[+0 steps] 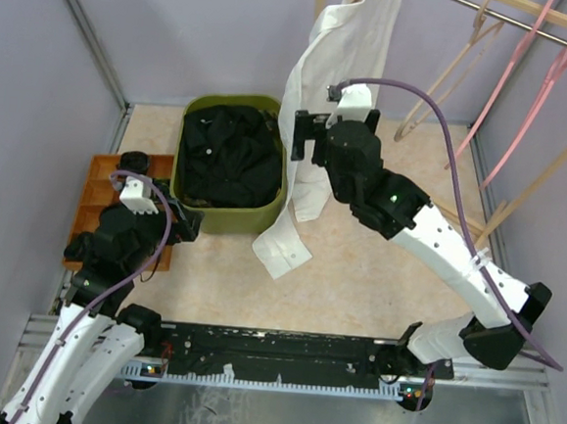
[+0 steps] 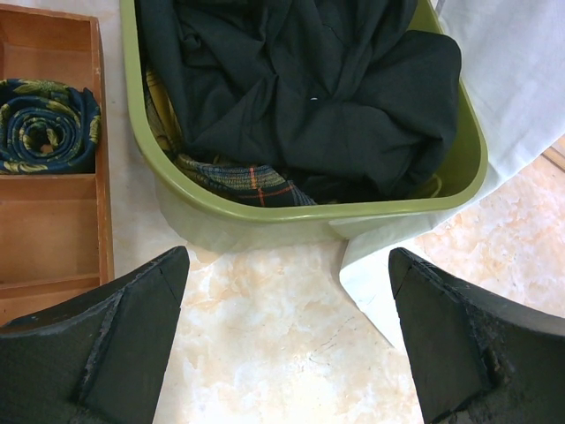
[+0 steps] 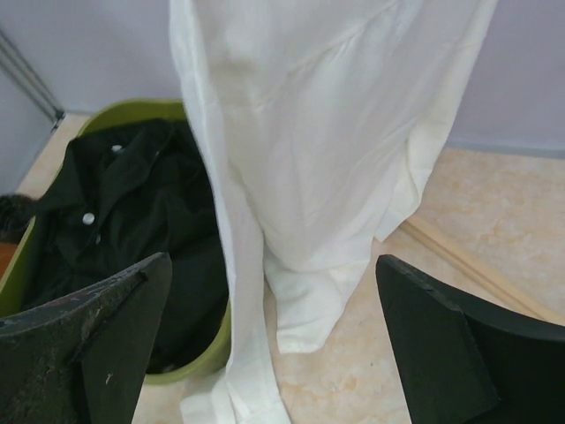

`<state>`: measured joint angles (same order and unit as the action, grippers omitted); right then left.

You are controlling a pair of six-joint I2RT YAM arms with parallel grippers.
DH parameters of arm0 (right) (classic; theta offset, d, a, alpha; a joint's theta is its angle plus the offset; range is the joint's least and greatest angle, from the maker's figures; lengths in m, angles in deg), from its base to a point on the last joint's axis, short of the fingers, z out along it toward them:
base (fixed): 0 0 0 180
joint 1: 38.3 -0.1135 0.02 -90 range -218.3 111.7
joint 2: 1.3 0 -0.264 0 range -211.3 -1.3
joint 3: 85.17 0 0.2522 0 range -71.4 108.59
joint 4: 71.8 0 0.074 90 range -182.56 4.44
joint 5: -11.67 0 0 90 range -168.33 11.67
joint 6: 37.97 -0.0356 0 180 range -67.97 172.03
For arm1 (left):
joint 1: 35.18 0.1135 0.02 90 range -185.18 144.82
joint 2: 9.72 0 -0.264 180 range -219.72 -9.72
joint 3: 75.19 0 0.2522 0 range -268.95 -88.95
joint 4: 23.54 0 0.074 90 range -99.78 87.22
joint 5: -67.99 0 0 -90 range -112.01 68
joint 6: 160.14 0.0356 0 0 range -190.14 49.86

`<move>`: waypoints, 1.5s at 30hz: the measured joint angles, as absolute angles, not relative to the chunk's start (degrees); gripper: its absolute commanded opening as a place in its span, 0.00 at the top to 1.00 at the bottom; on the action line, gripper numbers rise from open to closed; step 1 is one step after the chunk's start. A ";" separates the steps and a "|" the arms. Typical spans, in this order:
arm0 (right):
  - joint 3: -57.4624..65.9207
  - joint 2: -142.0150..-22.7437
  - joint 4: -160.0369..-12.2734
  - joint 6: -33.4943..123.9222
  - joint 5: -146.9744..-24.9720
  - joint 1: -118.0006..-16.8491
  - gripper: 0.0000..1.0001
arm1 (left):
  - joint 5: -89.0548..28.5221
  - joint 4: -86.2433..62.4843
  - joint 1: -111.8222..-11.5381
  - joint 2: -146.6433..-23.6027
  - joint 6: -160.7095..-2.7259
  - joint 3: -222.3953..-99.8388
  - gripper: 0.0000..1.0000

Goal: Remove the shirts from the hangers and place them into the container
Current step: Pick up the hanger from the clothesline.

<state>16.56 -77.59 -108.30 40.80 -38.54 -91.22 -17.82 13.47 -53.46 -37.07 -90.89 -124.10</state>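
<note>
Open table (image 1: 387, 269) shows right of the tub (image 1: 229, 220). The cream shirt (image 1: 339, 69) hangs at the back, its lower end lying on the table against the tub's right rim. The black shirt (image 1: 231, 154) fills the tub. Hangers (image 1: 513, 73) hang far right. The right gripper (image 3: 274, 261) faces the hanging shirt, jaws wide, empty. The left gripper (image 2: 287, 256) gapes empty before the tub's near wall.
</note>
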 measured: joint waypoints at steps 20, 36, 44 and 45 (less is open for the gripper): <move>45.82 -94.79 -109.26 32.63 -44.16 -84.51 0.03 | -17.75 13.45 -53.44 -37.07 -90.80 -124.10 0.01; 56.84 -108.28 -111.36 36.94 -30.00 -82.11 0.48 | -17.78 13.43 -53.44 -37.11 -90.61 -124.10 0.00; 49.98 -101.37 -110.86 35.28 -30.37 -78.70 0.48 | -17.84 13.40 -53.46 -37.42 -90.61 -124.10 0.01; 49.98 -101.17 -110.73 35.28 -30.39 -78.53 0.48 | -17.95 13.43 -53.46 -37.42 -90.61 -124.10 0.01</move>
<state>49.98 -101.17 -110.73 35.28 -30.39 -78.53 -17.95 13.43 -53.46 -37.42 -90.61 -124.10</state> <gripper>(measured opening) 0.513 0.995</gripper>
